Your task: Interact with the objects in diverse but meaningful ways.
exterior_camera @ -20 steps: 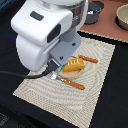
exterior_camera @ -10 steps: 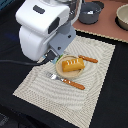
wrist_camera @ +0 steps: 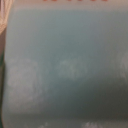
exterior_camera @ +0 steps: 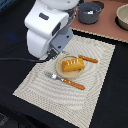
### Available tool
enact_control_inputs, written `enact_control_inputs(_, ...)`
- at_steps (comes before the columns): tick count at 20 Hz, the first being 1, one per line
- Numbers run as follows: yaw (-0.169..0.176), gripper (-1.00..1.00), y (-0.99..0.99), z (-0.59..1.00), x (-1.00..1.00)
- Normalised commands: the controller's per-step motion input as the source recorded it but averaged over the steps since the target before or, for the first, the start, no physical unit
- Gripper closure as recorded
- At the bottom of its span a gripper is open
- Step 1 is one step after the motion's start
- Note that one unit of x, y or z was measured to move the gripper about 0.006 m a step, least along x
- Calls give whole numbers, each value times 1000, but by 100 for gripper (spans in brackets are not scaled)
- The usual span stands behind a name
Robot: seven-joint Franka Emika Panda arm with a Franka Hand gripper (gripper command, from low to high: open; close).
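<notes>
The golden scored bread loaf lies on a pale plate on the woven placemat on the table, with a thin orange cutlery handle touching its far end and an orange-handled fork just beside the plate. The loaf is judged a light, stiff plastic toy, smooth and a little slippery; its long flat sides offer the safest hold, across the narrow width. The arm's white body hangs over the placemat at the exterior view's left of the loaf, hiding the pincer, so its opening cannot be told. The wrist view is filled by a blurred pale blue-green surface, possibly the carton held very close.
</notes>
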Motion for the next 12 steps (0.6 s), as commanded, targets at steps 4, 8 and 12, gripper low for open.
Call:
enact_control_inputs(4, 57, 100, 428, -704, -896)
enact_control_inputs(8, 38, 100, 279, -291, -920)
enact_control_inputs(12, 26, 100, 237, -8, -825)
